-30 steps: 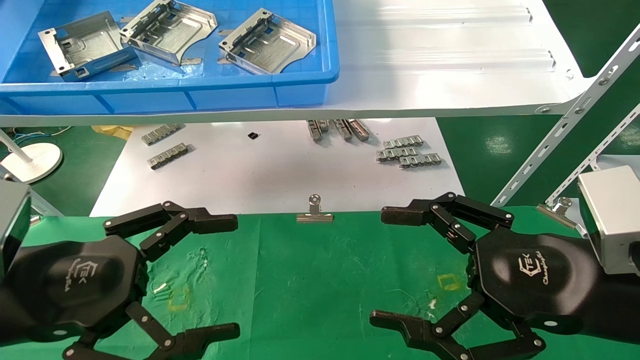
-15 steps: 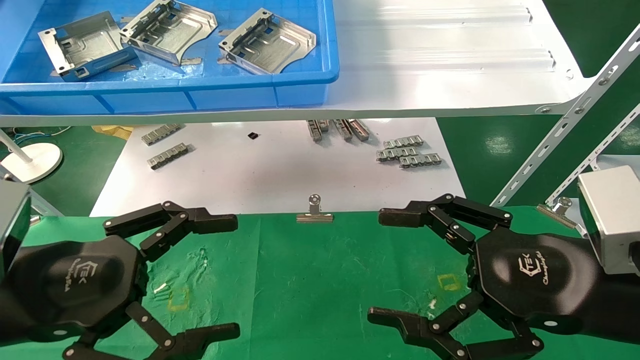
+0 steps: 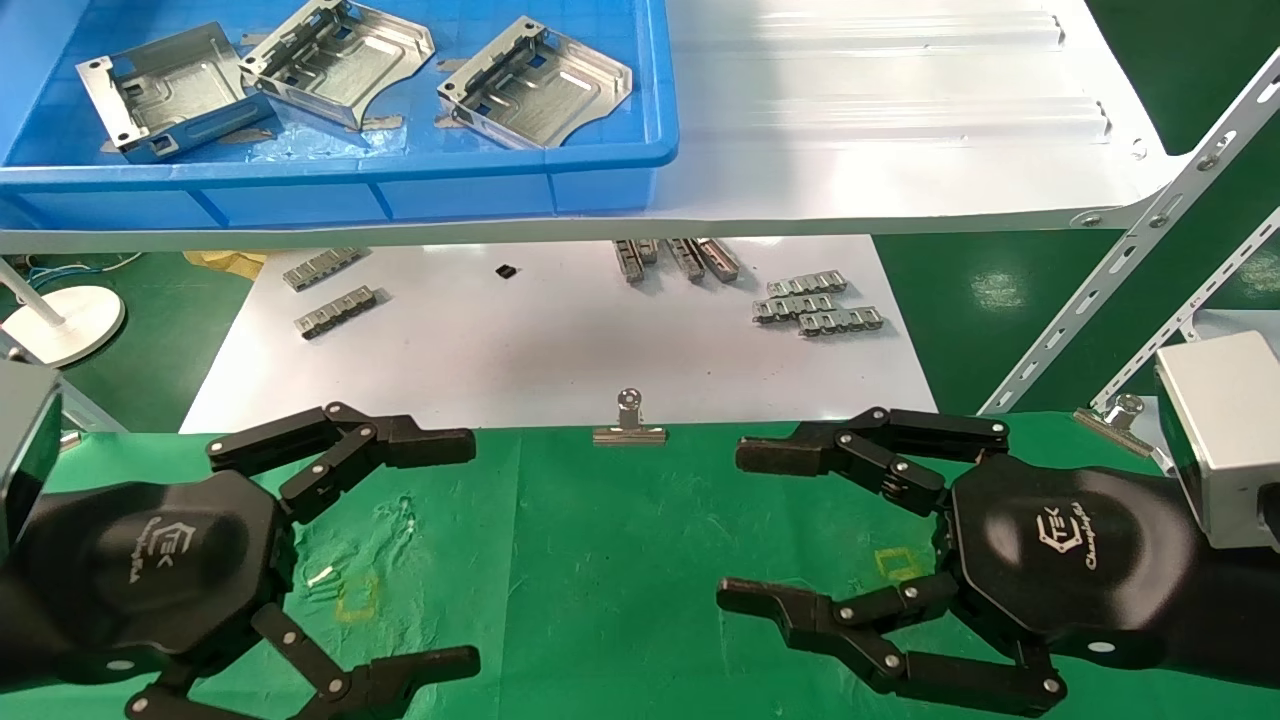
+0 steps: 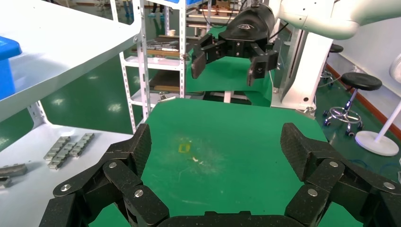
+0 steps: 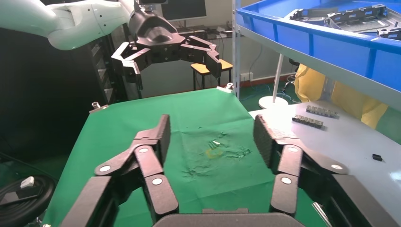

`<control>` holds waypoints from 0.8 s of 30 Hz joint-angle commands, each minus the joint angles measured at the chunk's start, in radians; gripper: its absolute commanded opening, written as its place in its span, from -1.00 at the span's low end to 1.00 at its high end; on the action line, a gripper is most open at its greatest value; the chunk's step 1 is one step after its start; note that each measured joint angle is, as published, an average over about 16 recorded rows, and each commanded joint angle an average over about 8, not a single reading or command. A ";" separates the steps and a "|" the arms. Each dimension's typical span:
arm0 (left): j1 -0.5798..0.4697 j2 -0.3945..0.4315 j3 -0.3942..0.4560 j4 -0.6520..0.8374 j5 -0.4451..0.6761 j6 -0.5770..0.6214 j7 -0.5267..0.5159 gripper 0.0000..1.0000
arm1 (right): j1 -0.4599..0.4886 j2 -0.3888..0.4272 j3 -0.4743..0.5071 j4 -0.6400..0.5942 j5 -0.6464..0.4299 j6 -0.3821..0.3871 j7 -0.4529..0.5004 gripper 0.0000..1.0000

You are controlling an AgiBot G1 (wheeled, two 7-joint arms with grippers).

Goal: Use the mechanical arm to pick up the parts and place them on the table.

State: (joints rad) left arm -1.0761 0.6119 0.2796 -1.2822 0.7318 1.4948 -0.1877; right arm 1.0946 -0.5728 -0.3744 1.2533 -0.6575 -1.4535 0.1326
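Three shiny silver parts (image 3: 165,90) (image 3: 340,60) (image 3: 535,85) lie in a blue bin (image 3: 400,165) on the white shelf at the back left; they also show in the right wrist view (image 5: 350,19). The green cloth table (image 3: 600,560) lies in front, with small yellow square marks. My left gripper (image 3: 455,552) is open and empty, high over the cloth at the left; its own view (image 4: 215,146) shows only cloth between its fingers. My right gripper (image 3: 742,525) is open and empty over the cloth at the right (image 5: 211,137).
A white sheet beyond the cloth carries grey link strips (image 3: 820,305) (image 3: 330,285). Silver binder clips (image 3: 628,425) (image 3: 1115,415) hold the cloth's far edge. Slotted metal rails (image 3: 1150,230) slant at the right. A white round base (image 3: 60,320) stands at the far left.
My right gripper's fingers have drawn closer together and reached a little further left, still open. My left gripper has not moved.
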 commanded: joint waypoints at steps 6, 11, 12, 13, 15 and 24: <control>0.000 0.000 0.000 0.000 0.000 0.000 0.000 1.00 | 0.000 0.000 0.000 0.000 0.000 0.000 0.000 -1.00; -0.001 0.000 0.000 0.002 0.001 -0.003 -0.002 1.00 | 0.000 0.000 0.000 0.000 0.000 0.000 0.000 -1.00; -0.002 0.000 0.000 0.003 0.001 -0.005 -0.004 1.00 | 0.000 0.000 0.000 0.000 0.000 0.000 0.000 -1.00; -0.006 0.000 -0.001 0.004 0.002 -0.009 -0.006 1.00 | 0.000 0.000 0.000 0.000 0.000 0.000 0.000 -1.00; -0.018 0.001 -0.003 0.009 0.005 -0.024 -0.013 1.00 | 0.000 0.000 0.000 0.000 0.000 0.000 0.000 -1.00; -0.205 0.052 -0.017 0.075 0.061 -0.195 -0.079 1.00 | 0.000 0.000 0.000 0.000 0.000 0.000 0.000 -1.00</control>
State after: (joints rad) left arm -1.3059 0.6796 0.2874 -1.1828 0.8297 1.2987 -0.2746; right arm 1.0947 -0.5728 -0.3744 1.2532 -0.6575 -1.4535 0.1325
